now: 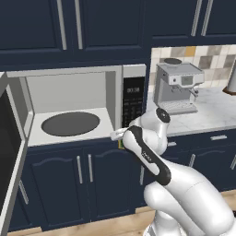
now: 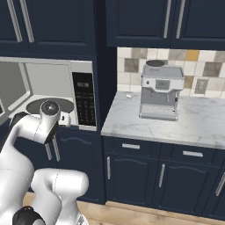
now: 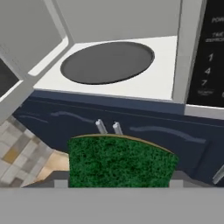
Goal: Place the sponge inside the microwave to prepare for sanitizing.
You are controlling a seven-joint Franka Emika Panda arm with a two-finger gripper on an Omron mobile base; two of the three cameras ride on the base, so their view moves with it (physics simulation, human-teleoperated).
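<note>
while the microwave point(image 1: 73, 99) stands with its door point(image 1: 10, 161) swung wide to the left, its light grey cavity holds just the dark round turntable point(image 1: 70, 123), bare on top. my claw point(image 1: 119, 135) hangs just outside the microwave's lower right front corner, near the black keypad point(image 1: 133, 101), over the navy cabinet doors point(image 3: 131, 127). my claw is clamped on the sponge point(image 3: 120, 161), green scouring face toward the hand camera, a thin yellow edge at its top. on the marble counter point(image 2: 193, 123) to the right sits the grey espresso machine point(image 2: 161, 91).
</note>
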